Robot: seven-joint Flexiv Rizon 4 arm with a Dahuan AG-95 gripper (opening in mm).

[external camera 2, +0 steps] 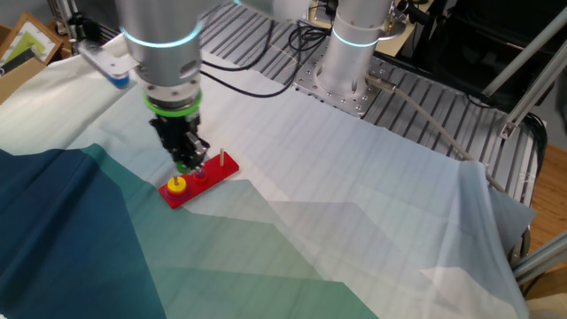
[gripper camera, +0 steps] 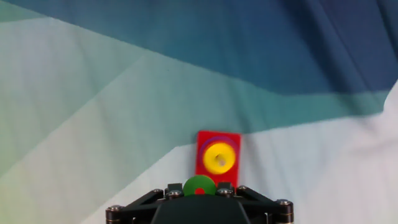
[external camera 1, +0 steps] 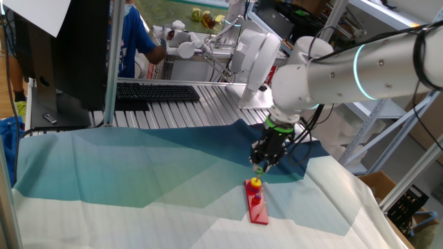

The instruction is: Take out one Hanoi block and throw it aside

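Currently the gripper (external camera 1: 260, 166) hangs above the far end of the red base board (external camera 1: 258, 207), clear of it. Its fingers are clamped on the Hanoi block (gripper camera: 199, 185), a small green ring seen between the fingertips in the hand view and as a green speck at the tips in one fixed view. The block is lifted off the board and touches nothing but the fingers. A yellow ring (gripper camera: 219, 157) sits at the board's far end on its peg, with a purple piece beneath it. The board lies flat on the blue-green cloth (external camera 2: 106, 266) covering the table. A keyboard (external camera 1: 156, 91) lies well apart behind.
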